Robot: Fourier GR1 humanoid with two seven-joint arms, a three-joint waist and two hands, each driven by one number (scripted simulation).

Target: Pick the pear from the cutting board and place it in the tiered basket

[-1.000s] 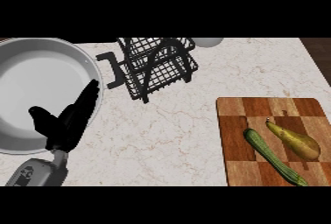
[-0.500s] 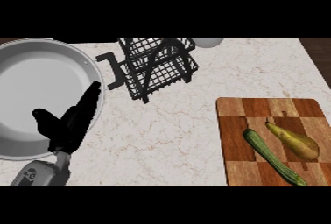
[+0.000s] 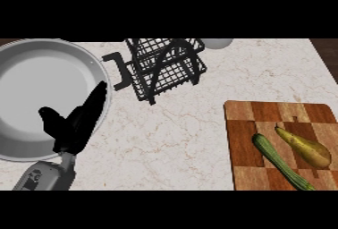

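On the cutting board [image 3: 280, 118], the pear [image 3: 305, 147] lies just beside a cucumber [image 3: 280, 161], risking a mistaken grab; left hand [image 3: 76, 123] rests open-fingered; right hand unseen

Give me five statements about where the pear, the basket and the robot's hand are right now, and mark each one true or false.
1. The pear lies on the cutting board. True.
2. The pear is already in the tiered basket. False: the basket holds no pear; the pear is on the board.
3. A green cucumber lies beside the pear on the board. True.
4. The left hand is curled round the pear. False: it is open, fingers straight, over the rim of the big pan, far from the pear.
5. The right hand is reaching over the board. False: no right hand shows in the head view.
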